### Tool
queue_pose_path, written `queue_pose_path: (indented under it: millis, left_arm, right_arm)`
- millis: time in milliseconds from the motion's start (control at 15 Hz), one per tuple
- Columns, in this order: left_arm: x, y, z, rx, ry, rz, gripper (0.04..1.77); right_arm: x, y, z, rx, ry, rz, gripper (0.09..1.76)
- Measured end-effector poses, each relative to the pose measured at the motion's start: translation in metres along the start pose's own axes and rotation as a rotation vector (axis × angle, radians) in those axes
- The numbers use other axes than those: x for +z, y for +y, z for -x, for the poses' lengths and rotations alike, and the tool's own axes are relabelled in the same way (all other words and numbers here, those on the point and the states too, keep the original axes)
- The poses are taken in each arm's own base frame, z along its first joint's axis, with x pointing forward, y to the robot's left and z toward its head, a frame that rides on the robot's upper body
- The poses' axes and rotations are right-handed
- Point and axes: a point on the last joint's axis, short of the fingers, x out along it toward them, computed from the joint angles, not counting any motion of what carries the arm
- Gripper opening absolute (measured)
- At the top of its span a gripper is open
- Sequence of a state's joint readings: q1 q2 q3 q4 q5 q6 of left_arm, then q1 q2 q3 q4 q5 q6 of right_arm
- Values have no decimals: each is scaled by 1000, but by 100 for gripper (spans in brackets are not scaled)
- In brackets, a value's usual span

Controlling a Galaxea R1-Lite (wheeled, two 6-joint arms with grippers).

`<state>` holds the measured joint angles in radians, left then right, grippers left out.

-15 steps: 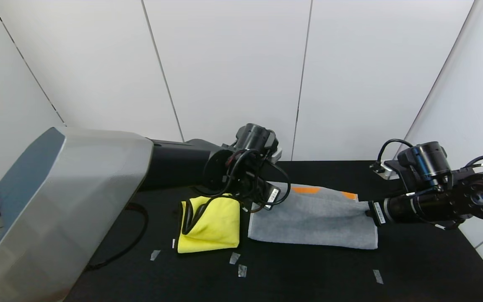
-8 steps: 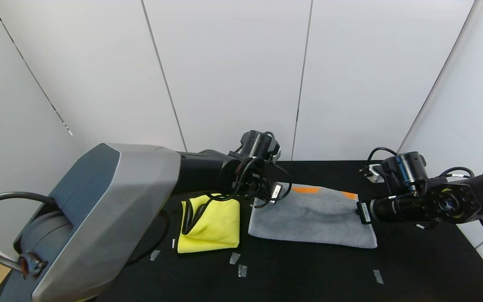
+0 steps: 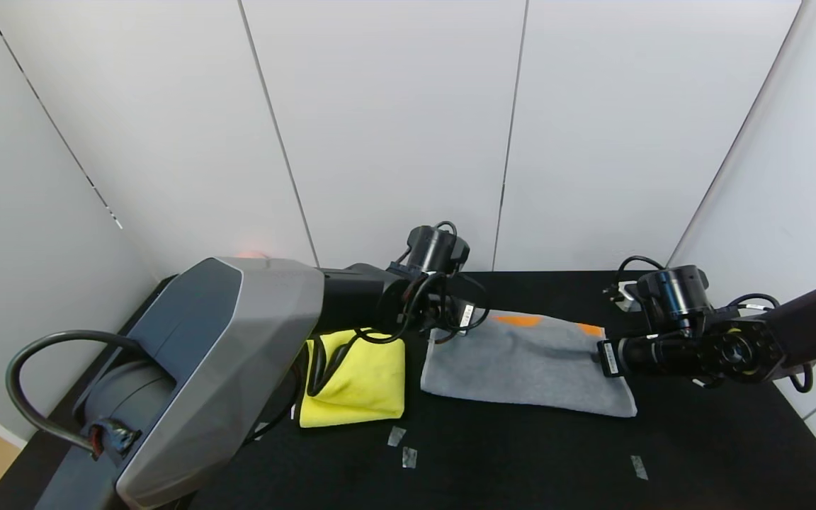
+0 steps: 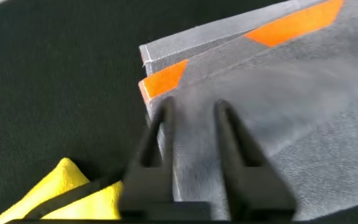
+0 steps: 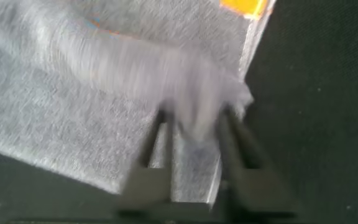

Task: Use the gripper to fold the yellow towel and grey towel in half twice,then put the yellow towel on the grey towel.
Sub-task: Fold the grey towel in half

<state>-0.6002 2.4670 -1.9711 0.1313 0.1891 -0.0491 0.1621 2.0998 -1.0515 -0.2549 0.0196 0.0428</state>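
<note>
while the grey towel lies folded into a long strip on the black table, i have a claw at each of its short ends. my left claw is at the end nearest the yellow towel, close to the far corner where the orange band shows. its two fingers stand apart with a stretch of grey cloth between them, so it looks open and not clamped on anything. one finger sits right along the towel's edge and the other lies over the cloth.

my right claw is at the opposite end, by the corner with the other orange patch. its fingers are also spread, and a raised ruffle of grey cloth sits between them, but the wrist view is too smeared for me to tell whether i am pinching it.

the yellow towel rests folded on the table just beside the grey one, on my left, apart from it by a narrow gap of black. a black cable lies looped across its far left corner. a few small strips of tape are stuck to the table in front of both towels.
</note>
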Motion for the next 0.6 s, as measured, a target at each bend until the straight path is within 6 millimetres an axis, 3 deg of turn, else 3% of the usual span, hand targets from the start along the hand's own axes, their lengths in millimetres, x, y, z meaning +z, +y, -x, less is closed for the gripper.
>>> queue_pose_path:
  millis: [333,600]
  left_arm:
    - [0,0,0,-1,2,3,111]
    - [1,0,6,-3,7,3,136]
  right_arm:
    - [1,-1,1,0,-21,-32,112]
    - [-1,-2,4,-1,-2,-46,136]
